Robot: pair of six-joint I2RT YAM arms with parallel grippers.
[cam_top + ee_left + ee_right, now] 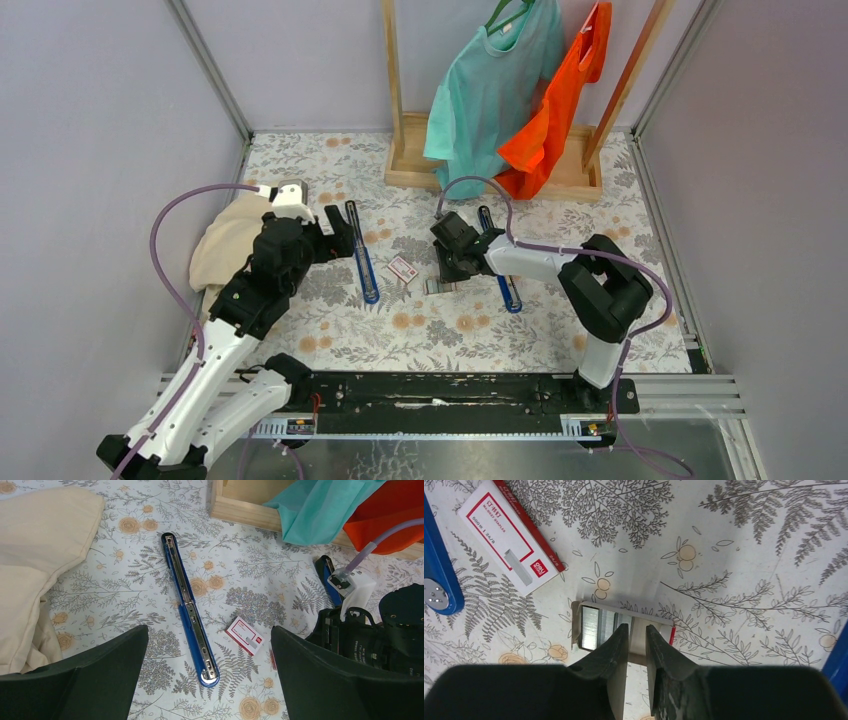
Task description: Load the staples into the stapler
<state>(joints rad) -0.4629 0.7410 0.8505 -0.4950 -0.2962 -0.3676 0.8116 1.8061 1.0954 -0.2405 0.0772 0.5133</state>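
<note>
from above, the right gripper is hanging low over the staples, which are lying in a small open tray on the floral table cover, between the left blue stapler and the right blue stapler, both lying opened out flat. the left gripper is hovering near the left blue stapler's far end. on the left wrist view, its jaws are standing wide apart, holding nothing, with the red-and-white staple box showing ahead. on the right wrist view, the fingers are standing narrow over one end of the silvery block, and i cannot tell whether they're pinching anything. for a clean pick i'd want the pads square on the block's sides, squeezing gently so the strip isn't breaking. lilac-grey walls are boxing in the table. a wooden rack at the back is carrying a teal shirt and an orange shirt, and a beige cloth is lying at the left.
</note>
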